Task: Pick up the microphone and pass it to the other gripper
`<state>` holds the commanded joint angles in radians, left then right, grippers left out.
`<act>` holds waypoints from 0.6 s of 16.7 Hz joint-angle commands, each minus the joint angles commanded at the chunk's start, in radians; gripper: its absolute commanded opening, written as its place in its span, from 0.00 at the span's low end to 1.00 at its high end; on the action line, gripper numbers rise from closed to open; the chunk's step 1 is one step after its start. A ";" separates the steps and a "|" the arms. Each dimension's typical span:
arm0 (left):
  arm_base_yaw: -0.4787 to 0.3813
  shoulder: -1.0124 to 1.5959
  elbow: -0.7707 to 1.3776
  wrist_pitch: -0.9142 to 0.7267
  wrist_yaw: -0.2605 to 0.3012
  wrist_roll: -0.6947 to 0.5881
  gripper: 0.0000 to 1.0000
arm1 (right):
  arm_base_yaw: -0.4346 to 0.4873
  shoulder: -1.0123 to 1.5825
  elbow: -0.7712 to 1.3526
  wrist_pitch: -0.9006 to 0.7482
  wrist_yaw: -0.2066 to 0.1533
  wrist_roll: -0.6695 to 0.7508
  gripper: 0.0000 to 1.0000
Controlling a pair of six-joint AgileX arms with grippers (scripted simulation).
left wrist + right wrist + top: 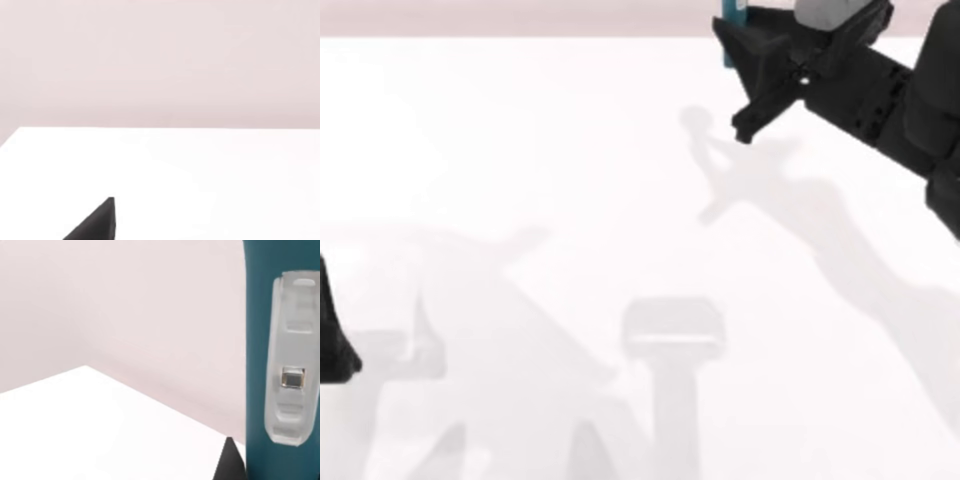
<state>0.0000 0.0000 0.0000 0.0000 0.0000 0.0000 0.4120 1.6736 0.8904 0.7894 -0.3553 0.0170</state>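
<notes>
The right tool [760,95] is seen at the far right of the desk [570,200], near its back edge, raised above the surface. The microphone [731,30] is held at that tool, at the very back of the top view, with its handle upright. In the right wrist view the microphone [260,365] is found close to the camera, its switch panel [292,360] turned toward it. The left tool [335,340] is parked at the left edge of the desk, well apart from the right one.

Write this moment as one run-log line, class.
right tool: raised at table's far right, holding microphone | left tool: parked at left edge | handover: not yet
</notes>
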 joint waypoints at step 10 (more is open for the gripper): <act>0.000 0.000 0.000 0.000 0.000 0.000 1.00 | 0.188 -0.049 -0.149 0.207 0.181 0.022 0.00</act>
<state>0.0000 0.0000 0.0000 0.0000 0.0000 0.0000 0.5998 1.6250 0.7418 0.9968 -0.1746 0.0389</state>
